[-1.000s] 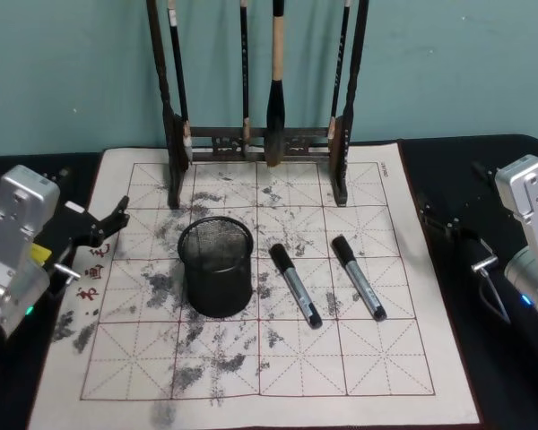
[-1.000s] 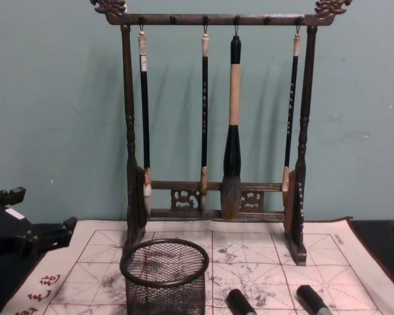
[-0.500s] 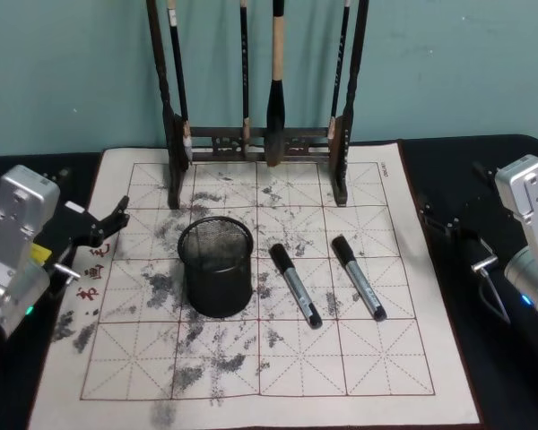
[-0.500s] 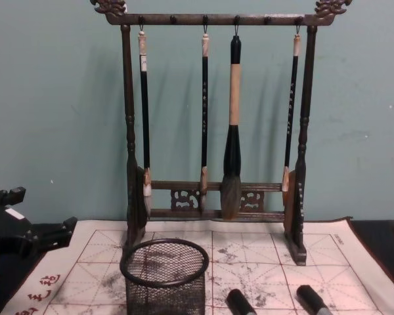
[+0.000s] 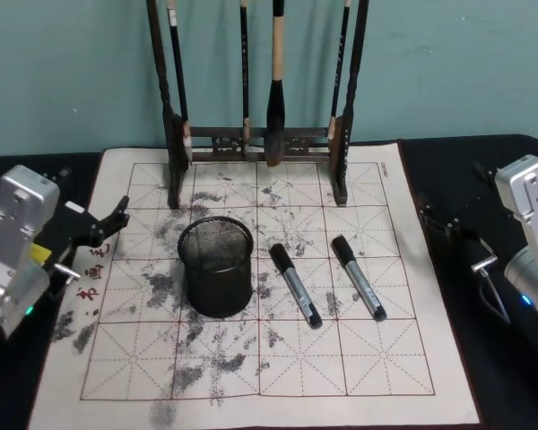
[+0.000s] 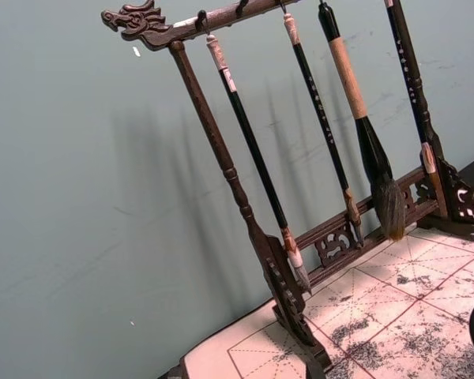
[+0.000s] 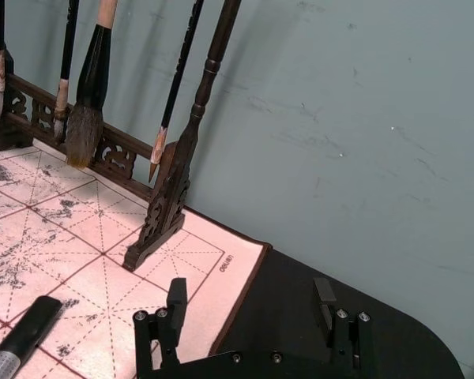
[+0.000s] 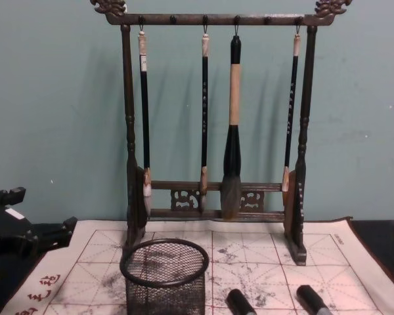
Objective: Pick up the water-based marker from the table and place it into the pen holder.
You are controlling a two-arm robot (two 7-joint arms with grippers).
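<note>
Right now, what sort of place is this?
Probably a calligraphy practice table: a dark wooden brush rack with hanging brushes, an ink-stained gridded cloth mat, a black wire-mesh pen holder. The left gripper and right gripper flank the mat.

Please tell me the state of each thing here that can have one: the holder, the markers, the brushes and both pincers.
pen holder: upright on the mat, empty.
left marker: lying flat on the mat, beside the pen holder, not touching it.
right marker: lying flat, apart from the left marker.
brushes: four, hanging on the brush rack.
left pincer: open, empty, at the mat's left edge.
right pincer: open, empty, beyond the mat's right edge.
</note>
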